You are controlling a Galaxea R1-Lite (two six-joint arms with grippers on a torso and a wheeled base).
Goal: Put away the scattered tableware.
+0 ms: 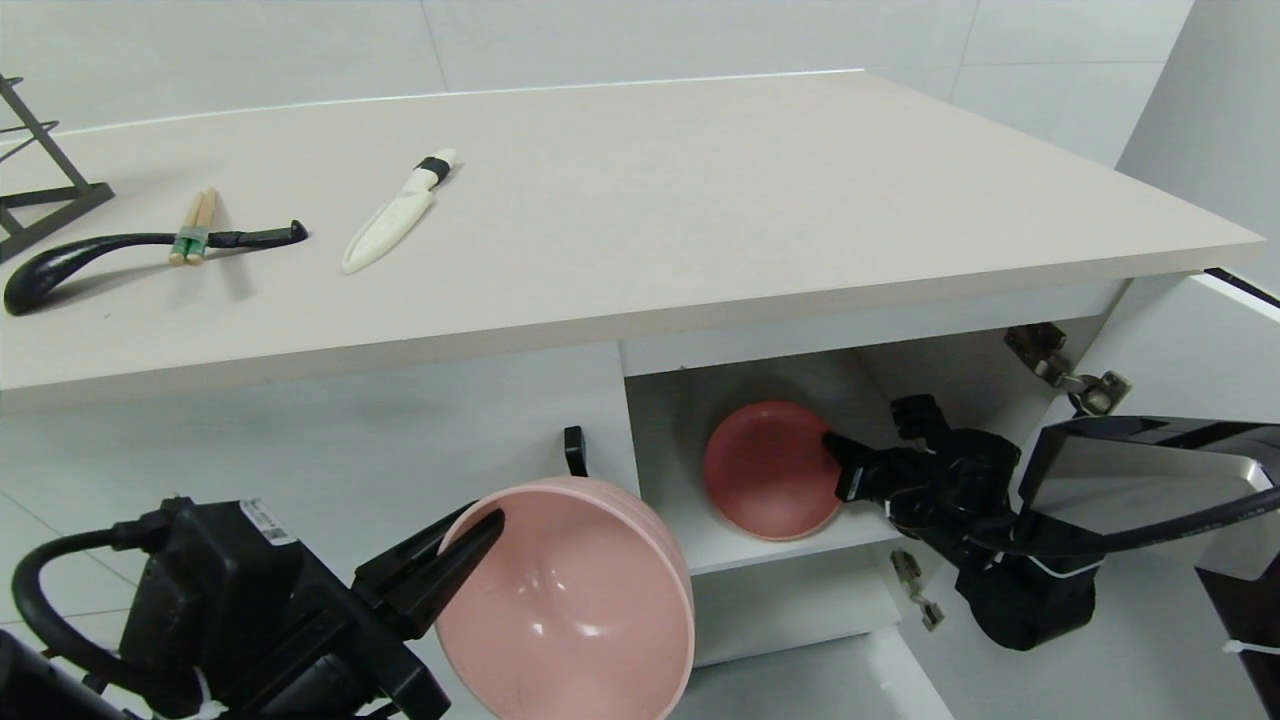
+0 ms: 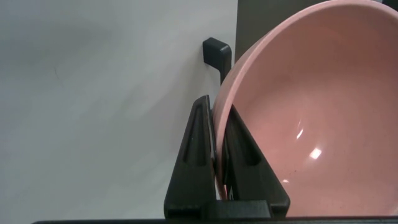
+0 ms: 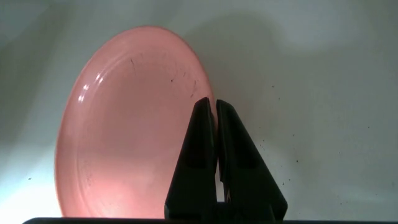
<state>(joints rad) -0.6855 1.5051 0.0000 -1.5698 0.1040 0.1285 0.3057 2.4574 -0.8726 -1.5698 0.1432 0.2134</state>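
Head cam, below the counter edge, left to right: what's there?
Left pincer clamped on the bowl's rim → pink bowl → pink plate standing on the cabinet shelf → right pincer opening at the plate's edge.

one pink bowl [image 1: 580, 610]
one pink plate [image 1: 765, 470]; pink dishes two in all
one black ladle [image 1: 35, 278]
two chopsticks [image 1: 193, 228], bound as single pair by one green band
one cream knife [image 1: 392, 215], one dark band round handle
loose utensils on counter [image 1: 750, 200]: three kinds, four pieces
one dark wire rack [image 1: 40, 175]
one black cabinet handle [image 1: 574, 450]
two metal hinges: upper hinge [image 1: 1065, 372], lower hinge [image 1: 915, 590]
two grippers: left gripper [image 1: 495, 520], right gripper [image 1: 832, 440]
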